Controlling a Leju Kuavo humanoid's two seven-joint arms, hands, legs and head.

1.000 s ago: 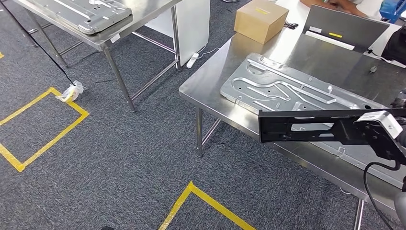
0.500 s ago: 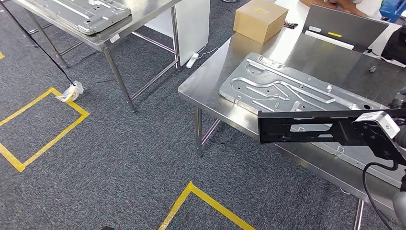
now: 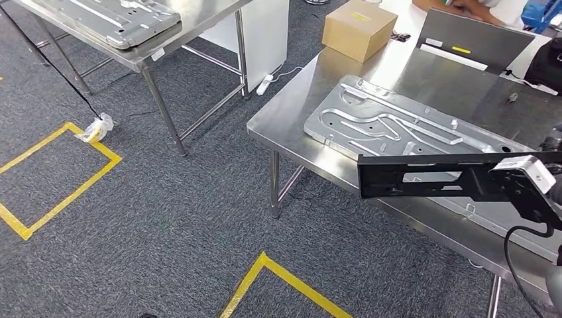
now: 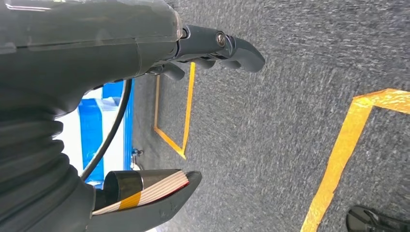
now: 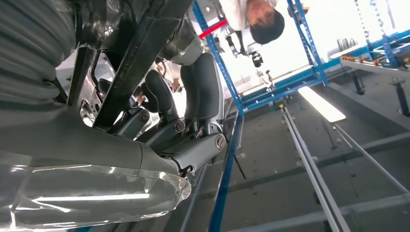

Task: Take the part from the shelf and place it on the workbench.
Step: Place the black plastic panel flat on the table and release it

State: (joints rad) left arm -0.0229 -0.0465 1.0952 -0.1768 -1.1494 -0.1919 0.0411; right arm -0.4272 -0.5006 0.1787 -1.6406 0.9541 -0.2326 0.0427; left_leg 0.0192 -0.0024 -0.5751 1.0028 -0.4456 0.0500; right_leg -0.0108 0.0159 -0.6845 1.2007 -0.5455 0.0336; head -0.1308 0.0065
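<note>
Head view, looking down on dark grey carpet w/ yellow tape squares [image 3: 63, 173]. R hand [image 3: 530, 182] comes in at the right edge, gripping a long black bracket part [image 3: 424, 175]. Part is held level, roughly horizontal, stretching leftward from the hand. It hangs above the near edge of a steel counter [image 3: 298, 106], not touching it as far as can be seen.

On that counter lies a large stamped silver metal panel [image 3: 391, 126], flat, w/ raised ribs; the black part overlaps its near side in the view. Further back on the counter: a closed cardboard box [image 3: 360, 28] at the far corner, and a grey laptop-like lid [image 3: 474, 40] just beside it. A person's arm [image 3: 464, 5] shows at the top edge behind the laptop.

A second steel table [image 3: 142, 56] stands upper left, well apart, carrying another silver panel [image 3: 109, 16].

R wrist view: R hand's fingers [image 5: 203, 92] wrap around the black part [image 5: 140, 53], which crosses diagonally thru the grip. Blue racking [image 5: 232, 96] behind.

L wrist view: L hand [image 4: 212, 63] hangs over the carpet [image 4: 290, 121], holding nothing, fingers [image 4: 237, 48] extended and apart from the thumb [image 4: 159, 203]. Yellow tape [image 4: 343, 150] on the floor nearby.
</note>
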